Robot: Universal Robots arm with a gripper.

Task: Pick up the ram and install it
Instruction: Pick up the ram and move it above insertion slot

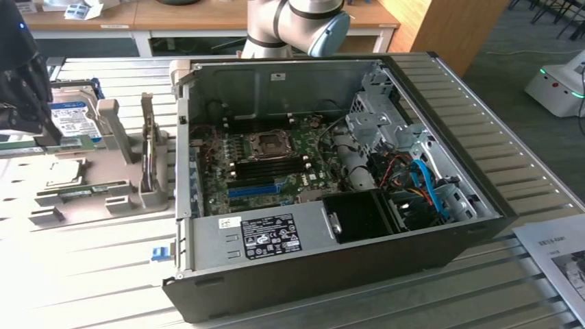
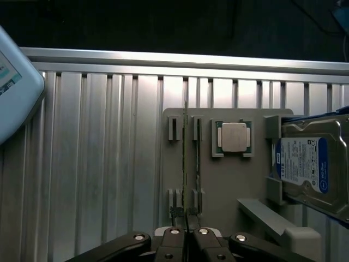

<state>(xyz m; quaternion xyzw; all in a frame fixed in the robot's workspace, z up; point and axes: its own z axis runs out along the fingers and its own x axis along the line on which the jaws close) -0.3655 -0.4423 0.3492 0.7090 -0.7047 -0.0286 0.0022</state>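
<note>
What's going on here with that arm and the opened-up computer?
A robot arm is meant to fit a ram stick into the open computer. Right now its hand is closed over a gray holder beside the computer, with the ram held between its fingers, lifted clear of the slots. A processor and a hard drive sit in the same holder.

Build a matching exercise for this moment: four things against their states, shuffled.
1. thin green ram stick
2. square silver processor chip
3. black computer case
4. black robot hand

A. side open, motherboard showing
B. shut
C. lifted clear of the grey holder
D. flat in a recess of that holder

Pairs: 1-C, 2-D, 3-A, 4-B.
</note>
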